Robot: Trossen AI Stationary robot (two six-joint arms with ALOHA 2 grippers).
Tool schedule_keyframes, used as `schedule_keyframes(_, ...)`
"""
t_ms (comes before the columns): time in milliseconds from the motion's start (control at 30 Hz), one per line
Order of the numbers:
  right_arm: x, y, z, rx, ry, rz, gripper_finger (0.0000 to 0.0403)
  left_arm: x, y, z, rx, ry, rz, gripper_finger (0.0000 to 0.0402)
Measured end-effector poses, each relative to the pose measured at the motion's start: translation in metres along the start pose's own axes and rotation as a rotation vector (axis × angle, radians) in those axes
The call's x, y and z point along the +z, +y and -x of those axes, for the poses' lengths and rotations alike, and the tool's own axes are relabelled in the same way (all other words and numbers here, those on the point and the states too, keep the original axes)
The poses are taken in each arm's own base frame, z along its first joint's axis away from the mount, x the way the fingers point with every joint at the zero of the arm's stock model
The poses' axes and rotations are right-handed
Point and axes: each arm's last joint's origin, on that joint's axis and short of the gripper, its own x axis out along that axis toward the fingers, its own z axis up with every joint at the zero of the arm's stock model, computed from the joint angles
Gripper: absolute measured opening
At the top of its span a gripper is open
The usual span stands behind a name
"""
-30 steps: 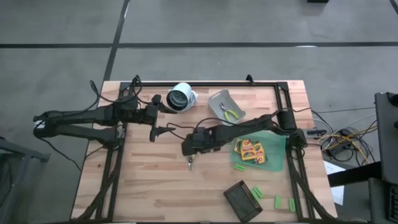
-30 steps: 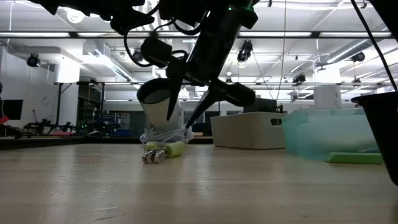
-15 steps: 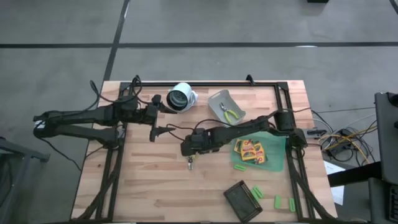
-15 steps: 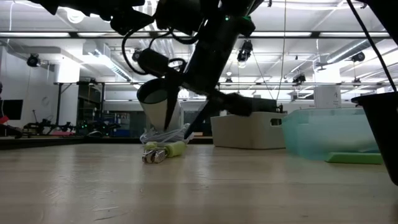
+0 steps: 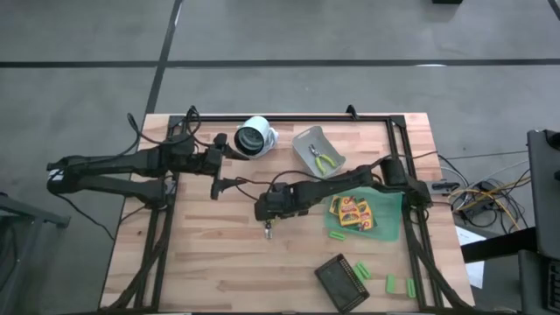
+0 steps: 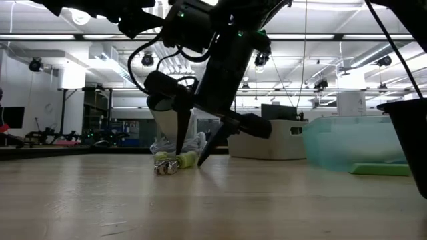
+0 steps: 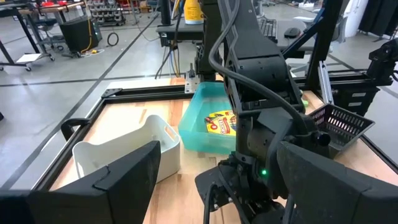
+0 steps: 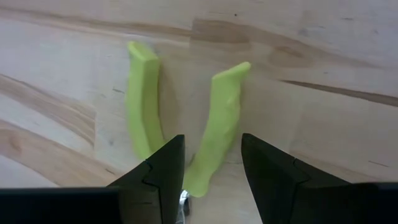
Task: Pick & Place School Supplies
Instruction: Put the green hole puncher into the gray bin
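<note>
A small yellow-green-handled tool point(image 5: 267, 230) lies flat on the table's middle; the low view shows it point(image 6: 170, 163) on the wood. My right gripper point(image 5: 267, 218) stands over it, pointing down, open. In the right wrist view its fingers point(image 8: 211, 158) straddle one handle point(image 8: 222, 115), and the other handle point(image 8: 143, 93) lies just outside one finger. A second such tool point(image 5: 328, 161) lies in the grey bin point(image 5: 308, 140). Yellow packs point(image 5: 352, 211) lie in the green bin point(image 5: 389, 210). Green blocks point(image 5: 391, 283) lie near the dark tray point(image 5: 337, 278). My left gripper point(image 5: 219, 185) waits, open, left of centre. My right gripper comes at the tool from above with one handle point(image 8: 214, 152) between its open fingers. The low view shows the fingertips point(image 6: 200, 160) down close to the table beside the tool. Whether either finger touches a handle, I cannot tell.
A white cylindrical object point(image 5: 254, 137) lies near the table's far edge, close to the left gripper. The green bin sits right of the right gripper. The dark tray stands near the near right corner. Bare wood point(image 5: 192, 262) spreads over the near left part.
My right gripper has come down toward the tool on the table, its open fingertips now close to the wood around it. The tool has not moved.
</note>
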Motion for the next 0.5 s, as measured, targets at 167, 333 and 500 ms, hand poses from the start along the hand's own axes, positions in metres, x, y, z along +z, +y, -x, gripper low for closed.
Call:
schedule_keyframes(167, -0.0005, -0.0012, -0.0042, -0.008, 0.004, -0.002, 0.0150, 0.0001, 0.0000, 0.0001, 0.000, -0.001, 0.000, 0.0328)
schedule_keyframes(333, -0.0006, -0.0017, -0.0053, -0.012, 0.017, 0.000, 0.0135, 0.0001, 0.0000, 0.0001, 0.000, 0.000, 0.000, 0.0328)
schedule_keyframes(500, -0.0002, -0.0026, -0.0057, -0.020, 0.030, 0.004, 0.0106, 0.0001, 0.0000, 0.0001, 0.000, 0.000, 0.000, 0.0328)
